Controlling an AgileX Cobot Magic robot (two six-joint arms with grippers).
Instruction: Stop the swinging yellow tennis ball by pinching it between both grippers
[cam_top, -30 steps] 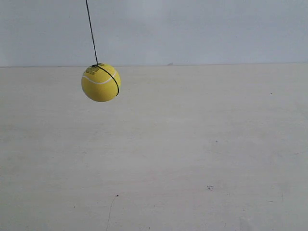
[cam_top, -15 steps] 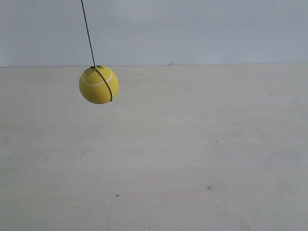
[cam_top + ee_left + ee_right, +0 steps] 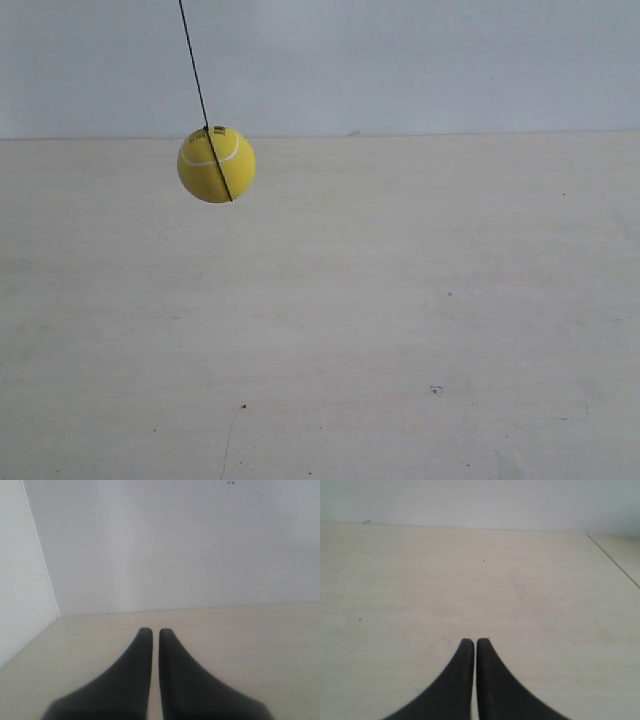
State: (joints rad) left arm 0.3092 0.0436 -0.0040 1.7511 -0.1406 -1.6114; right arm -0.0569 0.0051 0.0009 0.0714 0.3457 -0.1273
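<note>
Tennis ball (image 3: 216,165), bright yellow with a white curved seam, hangs in the air on a thin dark string (image 3: 195,70), in the upper left part of the exterior view. The string slants slightly, and a dark band runs on down across the ball. The ball shows in front of the line where surface meets wall. The grippers appear only in the wrist views, so how they lie relative to the ball cannot be told. The left gripper (image 3: 152,631) has its two black tapered fingers drawn together with a thin slit between them, holding nothing. The right gripper (image 3: 475,641) is likewise closed up, showing a hairline gap, and is empty. Both point out over the pale cream, lightly speckled surface (image 3: 400,320). A plain pale grey wall (image 3: 420,60) stands behind; in the left wrist view two wall panels meet at a corner.
</note>
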